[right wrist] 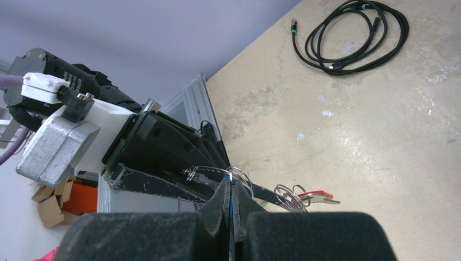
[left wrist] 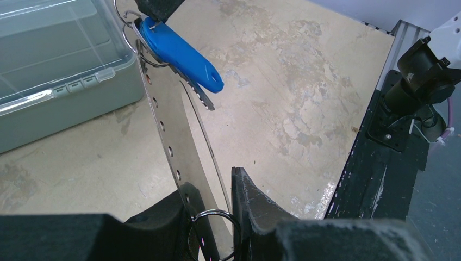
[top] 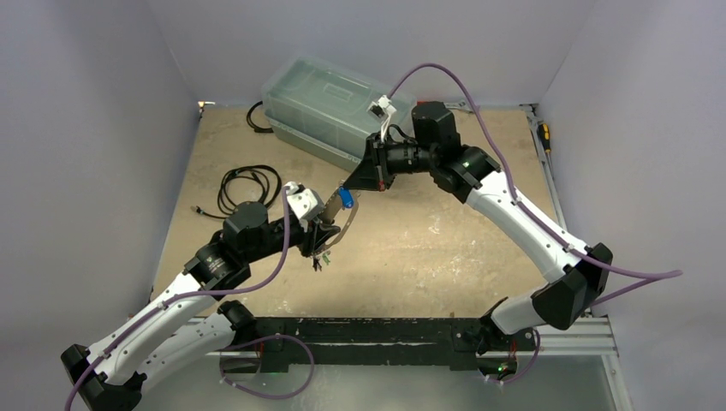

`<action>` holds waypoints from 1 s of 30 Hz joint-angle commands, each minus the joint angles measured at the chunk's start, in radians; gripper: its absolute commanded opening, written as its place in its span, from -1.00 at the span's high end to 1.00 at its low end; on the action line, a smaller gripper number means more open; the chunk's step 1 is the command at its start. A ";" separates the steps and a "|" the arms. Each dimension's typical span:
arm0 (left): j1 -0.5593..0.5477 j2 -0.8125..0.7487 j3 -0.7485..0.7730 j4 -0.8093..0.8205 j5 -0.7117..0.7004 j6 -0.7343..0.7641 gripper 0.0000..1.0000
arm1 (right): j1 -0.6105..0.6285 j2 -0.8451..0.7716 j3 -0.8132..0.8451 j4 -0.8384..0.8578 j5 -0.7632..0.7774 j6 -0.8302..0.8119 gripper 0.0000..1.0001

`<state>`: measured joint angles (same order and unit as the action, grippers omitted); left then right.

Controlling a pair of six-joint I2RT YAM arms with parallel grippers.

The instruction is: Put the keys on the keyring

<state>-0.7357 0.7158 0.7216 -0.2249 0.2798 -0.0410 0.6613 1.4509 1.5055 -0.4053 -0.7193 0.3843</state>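
Keyring first: the flat grey metal keyring (left wrist: pixel 173 142) is a thin curved band with a row of small holes along its rim, held up off the mottled tan tabletop (left wrist: pixel 304 81). Its lower end runs down between the fingers of the left gripper (left wrist: pixel 211 189), which is clamped on it. A thin wire split ring (left wrist: pixel 213 234) is looped through the band right at those fingers.

At the upper end hangs a blue-headed metal key (left wrist: pixel 182 54) on its own wire ring, touching the rim of the band. The right gripper (right wrist: pixel 231 187) is clenched on the wire ring of that key, with its pads pressed together and a sliver of blue between them.

From the right wrist, a red-tagged key (right wrist: pixel 318 197) and a cluster of wire rings (right wrist: pixel 288 196) show just past the fingers.
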 commanded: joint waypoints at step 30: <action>-0.006 -0.041 0.015 0.062 -0.036 0.010 1.00 | 0.004 -0.047 -0.042 0.011 0.025 0.005 1.00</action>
<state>-0.7361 0.6930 0.7216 -0.2268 0.2501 -0.0402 0.6621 1.4368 1.4723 -0.4038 -0.6979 0.3923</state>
